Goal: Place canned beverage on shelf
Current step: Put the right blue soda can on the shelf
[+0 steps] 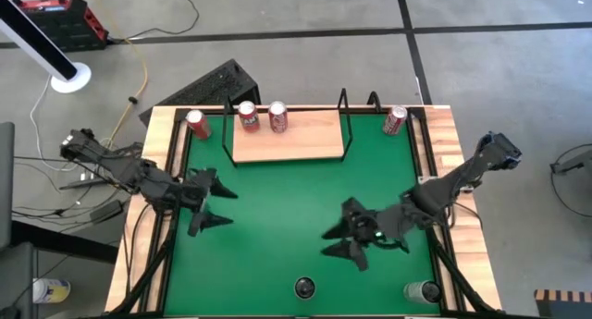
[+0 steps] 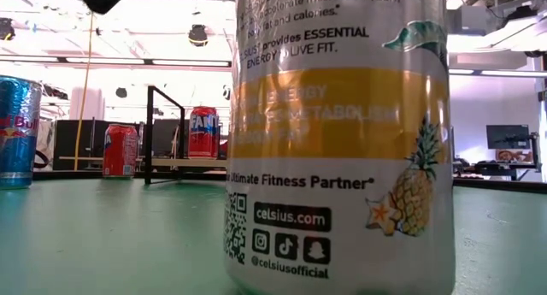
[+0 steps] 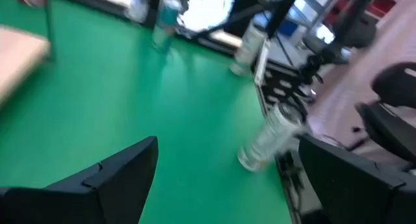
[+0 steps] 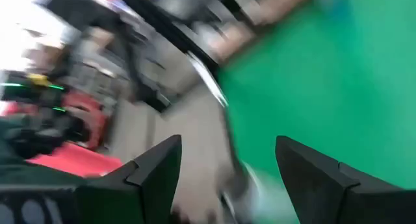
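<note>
Left claw [image 1: 218, 207] hung wide open and right claw [image 1: 342, 243] part open, both empty, over the green bench [image 1: 277, 199]; two red cans [image 1: 263, 116] stood on the shelf [image 1: 288, 137].

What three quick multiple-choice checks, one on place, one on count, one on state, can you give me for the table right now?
1. Where does the shelf stand on the green table?
A. At its far edge, between the arms
B. At its near edge
C. Under the right gripper

2. How many red cans stand on the shelf board?
A. None
B. Two
C. Four

3. How do both grippers' jaws stand?
A. Shut on cans
B. One shut, one open
C. Both open, empty

Answers: 1 A, the high view shows it at the far edge. 2 B, two red cans stand at its back edge. 3 C, the left gripper and right gripper show spread fingers holding nothing.
</note>
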Available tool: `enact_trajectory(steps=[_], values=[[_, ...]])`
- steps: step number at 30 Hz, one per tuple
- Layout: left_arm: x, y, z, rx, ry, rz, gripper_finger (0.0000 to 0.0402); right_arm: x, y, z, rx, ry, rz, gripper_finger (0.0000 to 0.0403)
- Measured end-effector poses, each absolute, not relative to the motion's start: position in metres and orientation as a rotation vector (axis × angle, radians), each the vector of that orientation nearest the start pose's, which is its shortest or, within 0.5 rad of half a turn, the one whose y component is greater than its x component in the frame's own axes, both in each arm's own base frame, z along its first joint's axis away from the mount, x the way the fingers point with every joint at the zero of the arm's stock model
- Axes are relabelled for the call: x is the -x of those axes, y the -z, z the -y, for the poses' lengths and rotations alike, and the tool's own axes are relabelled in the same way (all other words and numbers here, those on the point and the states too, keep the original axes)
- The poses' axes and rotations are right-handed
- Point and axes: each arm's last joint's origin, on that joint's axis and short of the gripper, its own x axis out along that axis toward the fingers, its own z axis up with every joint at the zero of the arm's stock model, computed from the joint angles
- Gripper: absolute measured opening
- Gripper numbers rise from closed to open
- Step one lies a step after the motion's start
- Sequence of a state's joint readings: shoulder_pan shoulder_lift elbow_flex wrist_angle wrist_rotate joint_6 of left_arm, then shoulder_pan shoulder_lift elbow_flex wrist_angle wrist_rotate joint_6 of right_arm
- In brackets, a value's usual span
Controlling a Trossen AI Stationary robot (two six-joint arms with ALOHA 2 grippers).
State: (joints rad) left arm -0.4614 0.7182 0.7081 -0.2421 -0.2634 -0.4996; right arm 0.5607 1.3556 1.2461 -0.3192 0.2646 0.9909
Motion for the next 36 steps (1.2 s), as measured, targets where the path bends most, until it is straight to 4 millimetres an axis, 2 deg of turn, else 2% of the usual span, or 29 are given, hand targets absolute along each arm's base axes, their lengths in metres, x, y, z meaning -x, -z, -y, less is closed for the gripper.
enact_trajectory(steps=[3,6,10,15,22,29,36], values=[[-0.148,-0.297,0.065,0.416,0.132,-0.315,0.0357,-0.229,-0.348,-0.146,-0.913,0.092,-0.687,0.0275],[-0.150,-0.292,0.066,0.393,0.109,-0.320,0.0357,-0.200,-0.340,-0.130,-0.968,0.332,-0.825,0.0275],[-0.154,-0.293,0.065,0.338,0.080,-0.290,0.0357,-0.164,-0.333,-0.104,-0.938,0.669,-0.960,0.0275],[-0.160,-0.295,0.063,0.329,0.065,-0.254,0.0357,-0.137,-0.332,-0.084,-0.884,0.917,-1.016,0.0275],[-0.164,-0.296,0.059,0.385,0.009,-0.228,0.0357,-0.132,-0.321,-0.079,-0.991,1.041,-0.995,0.0275],[-0.166,-0.296,0.054,0.435,-0.036,-0.213,0.0357,-0.139,-0.293,-0.096,-0.955,1.182,-1.012,0.0275],[-0.168,-0.300,0.050,0.461,-0.057,-0.172,0.0357,-0.141,-0.290,-0.100,-0.925,1.189,-1.002,0.0275]])
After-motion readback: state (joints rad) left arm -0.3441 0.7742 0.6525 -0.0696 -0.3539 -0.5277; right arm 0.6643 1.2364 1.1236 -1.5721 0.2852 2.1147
